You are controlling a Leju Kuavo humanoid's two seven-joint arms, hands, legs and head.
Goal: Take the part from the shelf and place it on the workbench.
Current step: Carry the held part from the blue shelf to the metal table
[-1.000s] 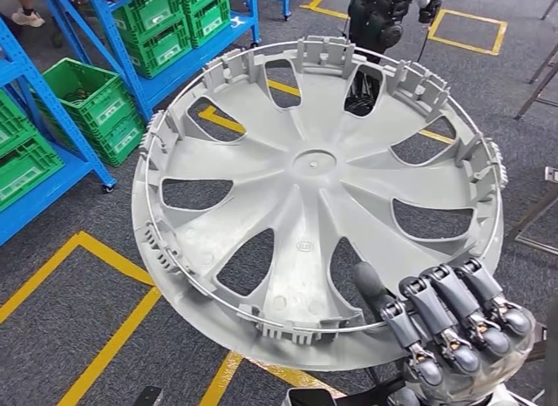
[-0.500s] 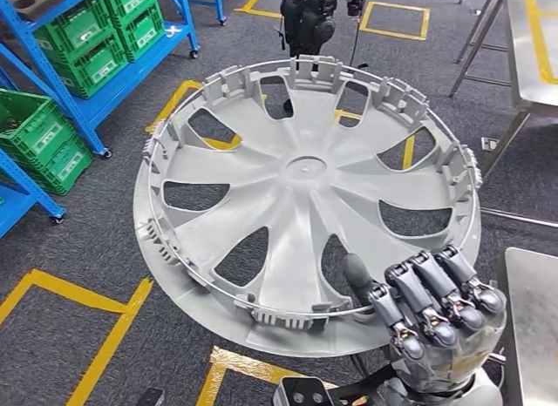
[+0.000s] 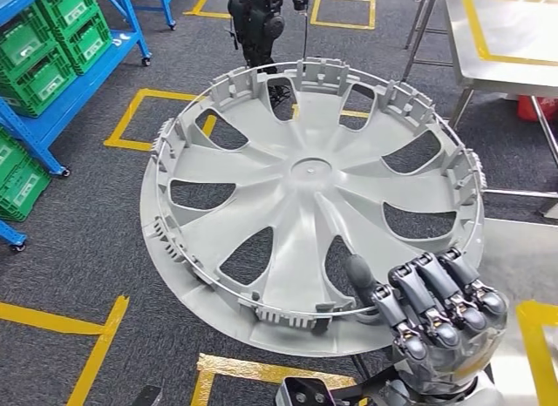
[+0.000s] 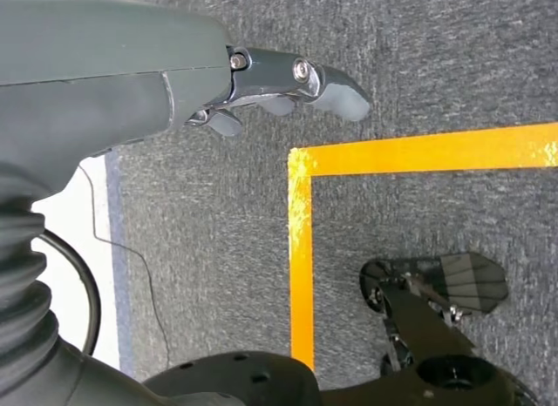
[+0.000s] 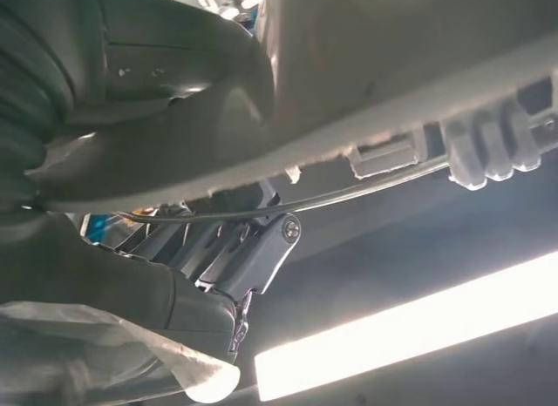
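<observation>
— What's around you?

— Grey carpet floor (image 3: 85,249) with yellow tape lines (image 3: 98,354). Blue shelves (image 3: 59,101) stand off to my left, holding green crates (image 3: 69,27). A steel surface (image 3: 500,27) lies ahead on my right, and another steel surface (image 3: 520,258) sits just beside my right hand. A dark robot (image 3: 256,18) stands on the floor beyond.

— And the part?

— It's a grey wheel cover (image 3: 309,197), held over the floor in front of me and lying nearly flat, with its ribbed inner face up. Being round, it has no long axis; its far rim tips up a little and its near rim is lower, towards me. A thin wire ring runs just inside the rim.

— Your hands?

— My right hand (image 3: 438,323) grasps the near rim, fingers (image 3: 454,306) curled over the top and the thumb (image 3: 362,275) lying on a spoke. My left hand (image 4: 289,84) hangs over the carpet, grasping nothing, fingers slightly curled.

— Do the wrist cameras add anything?

— The right wrist camera sees the cover's underside (image 5: 408,66), the wire ring, the rim clips and a bright ceiling light (image 5: 408,336). The left one looks down at a yellow tape corner (image 4: 302,171).
</observation>
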